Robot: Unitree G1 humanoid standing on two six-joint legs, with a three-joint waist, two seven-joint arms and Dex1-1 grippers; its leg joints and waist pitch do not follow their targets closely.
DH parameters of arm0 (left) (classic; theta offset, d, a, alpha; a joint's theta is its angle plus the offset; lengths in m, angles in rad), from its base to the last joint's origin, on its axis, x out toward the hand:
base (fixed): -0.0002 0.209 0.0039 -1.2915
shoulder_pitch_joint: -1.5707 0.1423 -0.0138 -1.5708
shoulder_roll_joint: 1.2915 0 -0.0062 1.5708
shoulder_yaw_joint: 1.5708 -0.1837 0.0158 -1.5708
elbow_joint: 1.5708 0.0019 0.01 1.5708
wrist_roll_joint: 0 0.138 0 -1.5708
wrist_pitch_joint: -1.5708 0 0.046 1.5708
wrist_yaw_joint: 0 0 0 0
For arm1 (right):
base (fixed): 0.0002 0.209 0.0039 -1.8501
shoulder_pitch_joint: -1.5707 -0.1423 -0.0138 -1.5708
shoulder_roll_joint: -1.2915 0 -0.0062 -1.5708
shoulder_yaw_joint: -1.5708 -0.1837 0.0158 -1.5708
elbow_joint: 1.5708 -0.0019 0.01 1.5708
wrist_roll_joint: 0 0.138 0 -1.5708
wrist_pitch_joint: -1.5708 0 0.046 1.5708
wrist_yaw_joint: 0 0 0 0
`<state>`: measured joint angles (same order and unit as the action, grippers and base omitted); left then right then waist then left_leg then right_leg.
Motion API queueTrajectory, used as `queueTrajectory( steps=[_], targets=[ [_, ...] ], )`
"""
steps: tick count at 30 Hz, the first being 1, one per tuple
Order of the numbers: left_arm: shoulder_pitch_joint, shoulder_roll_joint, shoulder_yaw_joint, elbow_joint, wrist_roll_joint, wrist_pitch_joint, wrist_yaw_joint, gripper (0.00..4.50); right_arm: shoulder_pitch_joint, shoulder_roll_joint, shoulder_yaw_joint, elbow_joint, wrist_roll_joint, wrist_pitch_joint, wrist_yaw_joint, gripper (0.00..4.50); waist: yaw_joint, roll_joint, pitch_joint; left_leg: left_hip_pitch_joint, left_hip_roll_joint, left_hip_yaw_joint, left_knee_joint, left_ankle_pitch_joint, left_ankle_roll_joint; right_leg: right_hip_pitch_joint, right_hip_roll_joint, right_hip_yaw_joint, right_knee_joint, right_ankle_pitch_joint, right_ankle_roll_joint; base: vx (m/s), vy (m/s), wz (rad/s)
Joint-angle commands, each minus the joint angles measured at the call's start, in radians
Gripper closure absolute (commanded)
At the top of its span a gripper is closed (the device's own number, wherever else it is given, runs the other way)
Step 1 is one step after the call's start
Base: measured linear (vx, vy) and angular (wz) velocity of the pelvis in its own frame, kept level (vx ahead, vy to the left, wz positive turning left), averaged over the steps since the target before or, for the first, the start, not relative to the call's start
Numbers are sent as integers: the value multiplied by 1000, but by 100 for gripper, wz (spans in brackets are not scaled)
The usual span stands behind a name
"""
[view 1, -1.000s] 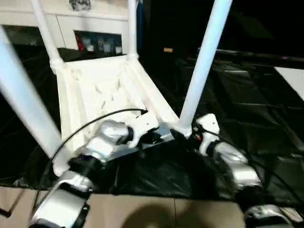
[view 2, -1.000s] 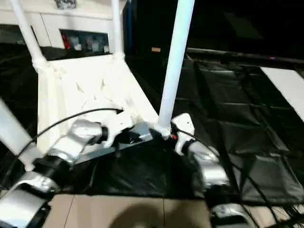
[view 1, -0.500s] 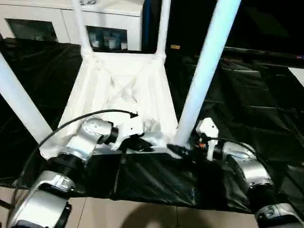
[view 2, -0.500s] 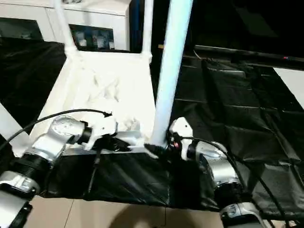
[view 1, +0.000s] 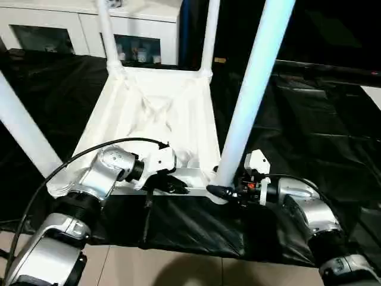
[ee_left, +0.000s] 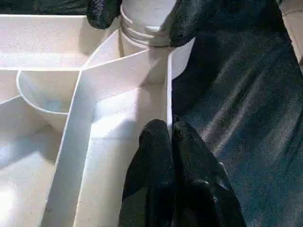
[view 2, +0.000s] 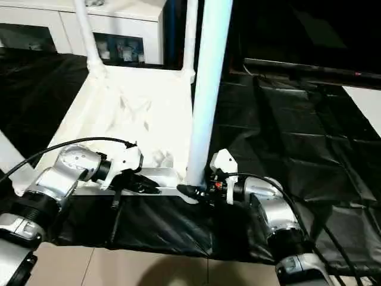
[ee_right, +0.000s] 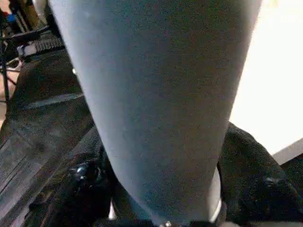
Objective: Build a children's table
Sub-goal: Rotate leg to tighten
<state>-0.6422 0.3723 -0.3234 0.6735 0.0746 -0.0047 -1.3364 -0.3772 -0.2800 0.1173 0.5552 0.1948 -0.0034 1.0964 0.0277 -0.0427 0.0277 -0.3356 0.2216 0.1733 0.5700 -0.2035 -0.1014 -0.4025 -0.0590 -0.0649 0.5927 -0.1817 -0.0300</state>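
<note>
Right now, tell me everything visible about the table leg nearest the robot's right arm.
The near-right leg is a long white tube of smooth, plastic-looking material. It stands upright and runs out of the head views at the top. Its ringed base sits in the round corner socket of the upturned white tabletop, which lies on black sheeting. The right tool has a black finger on either side of the base. The left tool, shut, rests at the tabletop's near edge, apart from the leg.
</note>
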Motion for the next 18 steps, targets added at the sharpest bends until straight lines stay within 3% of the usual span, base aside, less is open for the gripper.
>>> queueTrajectory(
  steps=[1, 3, 4, 10, 11, 12, 13, 14, 15, 18],
  targets=[
    [9, -61, -30, 37, 49, 72, 125, 450, 14, 50, -17, -4, -11, 3, -110, 182, -2, 3, -41, -4, 15, 8, -59, -164, 63, 51, -70, 48, -64, -184, -223, 0, 0, 0],
    [8, -87, -25, 36, 54, 99, 171, 450, 16, 71, -29, 10, -24, -3, -173, 186, 2, 0, -35, 5, 14, 9, -62, -220, 40, 43, -70, 48, -78, -293, -199, 0, 0, 0],
    [8, -112, -21, 36, 58, 117, 212, 450, 15, 89, -39, 25, -37, -9, -229, 191, 2, -2, -34, 3, 11, 6, -63, -237, 33, 45, -71, 46, -85, -364, -173, 0, 0, 0],
    [24, -268, -36, 31, 72, 201, 380, 450, 17, 203, -53, 80, -87, -27, -498, 194, -2, -3, -32, 1, 6, 1, -66, -264, 23, 36, -70, 44, -101, -487, -102, 0, 0, 0],
    [23, -282, -43, 35, 81, 205, 397, 450, 9, 219, -51, 93, -100, -25, -539, 195, -3, -4, -31, 1, 5, 0, -66, -270, 29, 34, -69, 44, -105, -499, -93, 0, 0, 0],
    [20, -299, -51, 43, 93, 210, 423, 450, -9, 241, -50, 117, -117, -18, -594, 195, -3, 4, -31, 1, 5, -1, -67, -275, 27, 32, -70, 44, -105, -505, -90, 0, 0, 0],
    [18, -313, -56, 49, 104, 216, 449, 450, -29, 264, -50, 140, -127, -8, -635, 195, -9, 0, -29, 2, 3, -2, -67, -296, 24, 28, -67, 41, -108, -527, -82, 0, 0, 0],
    [16, -324, -59, 52, 114, 221, 468, 450, -50, 289, -47, 159, -136, -9, -660, 195, -11, 10, -29, 2, 0, -6, -68, -317, 20, 29, -67, 38, -110, -562, -69, 0, 0, 0],
    [17, -325, -59, 51, 115, 222, 469, 450, -53, 294, -45, 160, -137, -12, -660, 195, -16, 4, -29, 3, -2, -7, -67, -338, 21, 27, -66, 34, -118, -589, -54, 0, 0, 0],
    [20, -298, -52, 38, 111, 214, 445, 450, -63, 295, -50, 149, -130, -48, -635, 195, -24, 5, -32, 1, -2, -10, -68, -347, 31, 27, -67, 32, -122, -593, -42, 0, 0, 0]
  ],
)
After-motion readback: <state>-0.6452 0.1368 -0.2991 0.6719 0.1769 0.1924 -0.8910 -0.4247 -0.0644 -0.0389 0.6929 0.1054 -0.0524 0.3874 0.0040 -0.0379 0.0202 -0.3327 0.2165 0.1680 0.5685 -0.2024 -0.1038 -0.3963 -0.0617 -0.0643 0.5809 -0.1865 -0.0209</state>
